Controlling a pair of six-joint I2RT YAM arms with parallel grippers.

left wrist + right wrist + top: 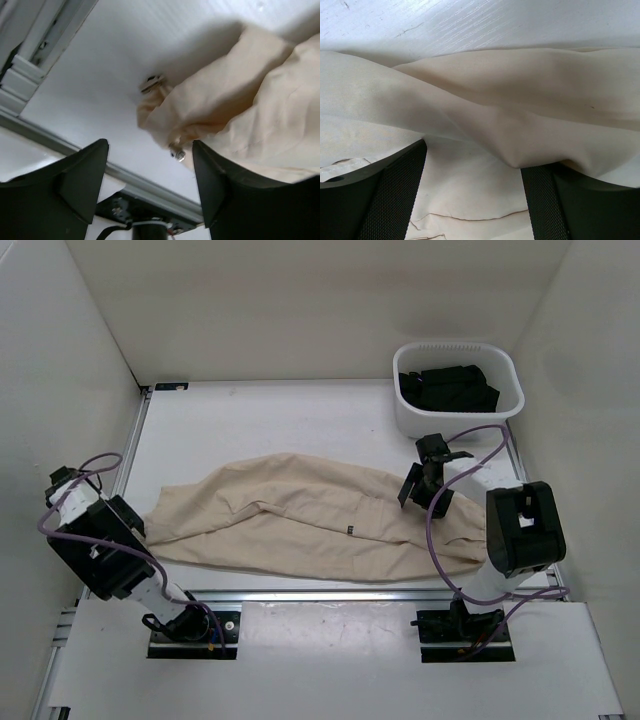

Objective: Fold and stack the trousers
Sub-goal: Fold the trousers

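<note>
Top external view, trousers (pixel 300 520) are seen spread lengthwise across the white surface (pixel 250 420), left end effector (pixel 150 145) held wide open beside one cloth end, right end effector (pixel 472 157) spread wide over folds at the other end.

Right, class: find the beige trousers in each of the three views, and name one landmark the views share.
Top external: the trousers lie spread across the middle, between the two arms.
Left wrist: the trousers sit at upper right, a bunched end with metal cord tips.
Right wrist: the trousers fill most of the frame in folds.
Shared landmark: the white table, showing beyond the cloth in every view.
</note>
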